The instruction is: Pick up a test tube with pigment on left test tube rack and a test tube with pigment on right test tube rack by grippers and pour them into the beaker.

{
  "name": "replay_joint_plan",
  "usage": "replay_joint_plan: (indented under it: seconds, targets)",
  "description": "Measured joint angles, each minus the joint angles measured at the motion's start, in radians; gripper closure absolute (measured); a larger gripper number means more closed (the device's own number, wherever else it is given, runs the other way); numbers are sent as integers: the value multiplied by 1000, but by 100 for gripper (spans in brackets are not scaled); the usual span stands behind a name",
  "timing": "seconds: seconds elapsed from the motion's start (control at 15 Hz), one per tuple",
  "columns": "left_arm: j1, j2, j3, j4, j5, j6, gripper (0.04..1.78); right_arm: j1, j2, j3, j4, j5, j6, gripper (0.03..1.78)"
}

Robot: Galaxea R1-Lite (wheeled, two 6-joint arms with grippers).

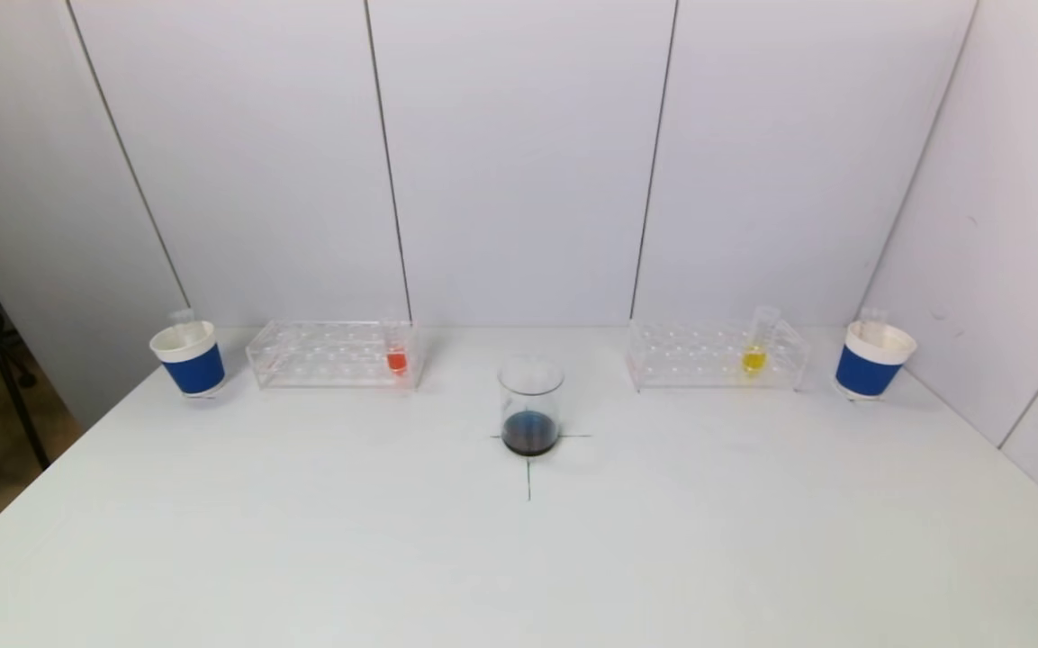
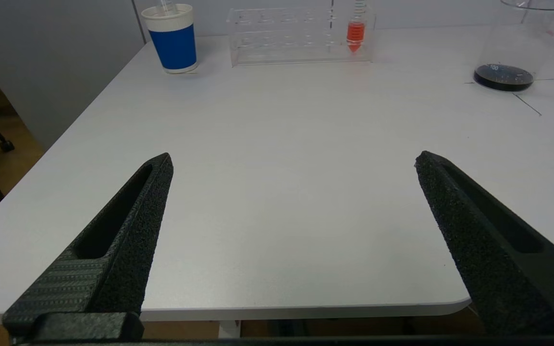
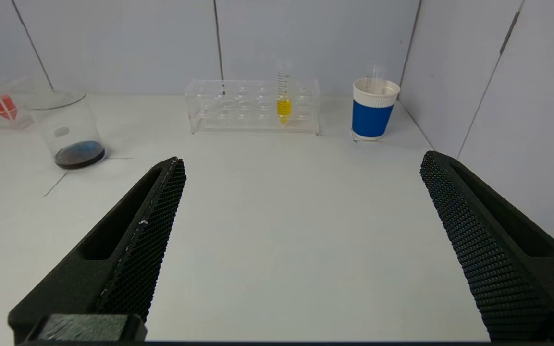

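A clear left rack (image 1: 329, 354) holds a tube with orange-red pigment (image 1: 396, 360), also in the left wrist view (image 2: 355, 34). A clear right rack (image 1: 717, 355) holds a tube with yellow pigment (image 1: 754, 358), also in the right wrist view (image 3: 283, 108). A glass beaker (image 1: 530, 407) with dark liquid at its bottom stands mid-table between the racks. My left gripper (image 2: 293, 158) is open and empty at the near table edge. My right gripper (image 3: 303, 161) is open and empty over the near right table. Neither gripper shows in the head view.
A blue-and-white paper cup (image 1: 188, 358) with an empty tube stands left of the left rack. Another such cup (image 1: 872, 360) stands right of the right rack. White walls close the back and right. The table's left edge (image 1: 50, 468) drops to the floor.
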Motion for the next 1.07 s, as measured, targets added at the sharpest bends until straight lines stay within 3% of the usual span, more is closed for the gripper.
replay_joint_plan:
  seconds: [0.33,0.47,0.73,0.87,1.07]
  targets:
    - [0,0,0,0,0,0,6,20,-197,64,121,17,6,4]
    - [0,0,0,0,0,0,6,21,-230,83,96,17,9,4]
    - [0,0,0,0,0,0,6,23,-250,173,-66,20,-4,4]
    - [0,0,0,0,0,0,6,23,-252,184,-37,18,-14,4]
    - [0,0,0,0,0,0,6,22,-252,187,23,-6,-119,4]
